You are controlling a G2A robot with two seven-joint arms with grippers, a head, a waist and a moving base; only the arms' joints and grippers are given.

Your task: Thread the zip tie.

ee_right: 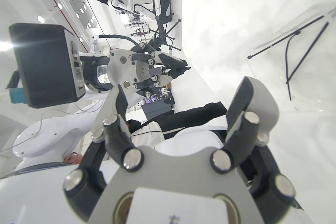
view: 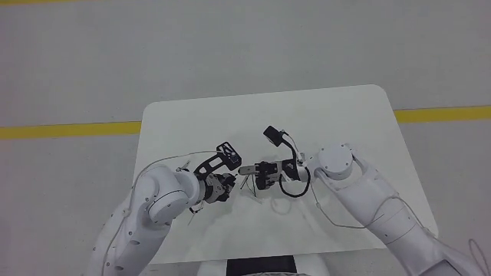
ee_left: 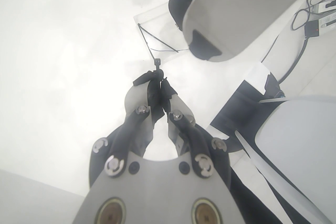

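**Q:** What is closest to you?

**A:** My two arms, over the near half of a white table point(view: 345, 115). On the left is my left pincer point(ee_left: 160, 78), pressed together on a black zip tie point(ee_left: 157, 62). The tie's small square head pokes out just past my fingertips. The strap behind it is hidden between the dark pads point(ee_left: 153, 95), so I cannot tell how much of it I hold.

**Q:** And on the other side?

**A:** My right pincer point(ee_right: 181, 93) is on the right and points toward the left one. The tips of the two pincers are near each other but apart. The right pincer's two fingers point(ee_right: 249, 101) are spread wide, with nothing between them. It does not touch the zip tie.

**Q:** What else is on the table?

**A:** A clear flat tray point(ee_right: 315, 78) lies on the tabletop, just beyond my left fingertips and beside my right pincer. Several spare zip ties point(ee_right: 286, 37) lie in it. They are thin and black; some are straight and cross one another, and one is bent in a curve.

**Q:** And farther out?

**A:** The far half of the table, with rounded corners. Past its edge is a pale grey floor point(view: 230, 46) crossed by two yellow lines point(view: 69, 130), one near the table and one well beyond it.
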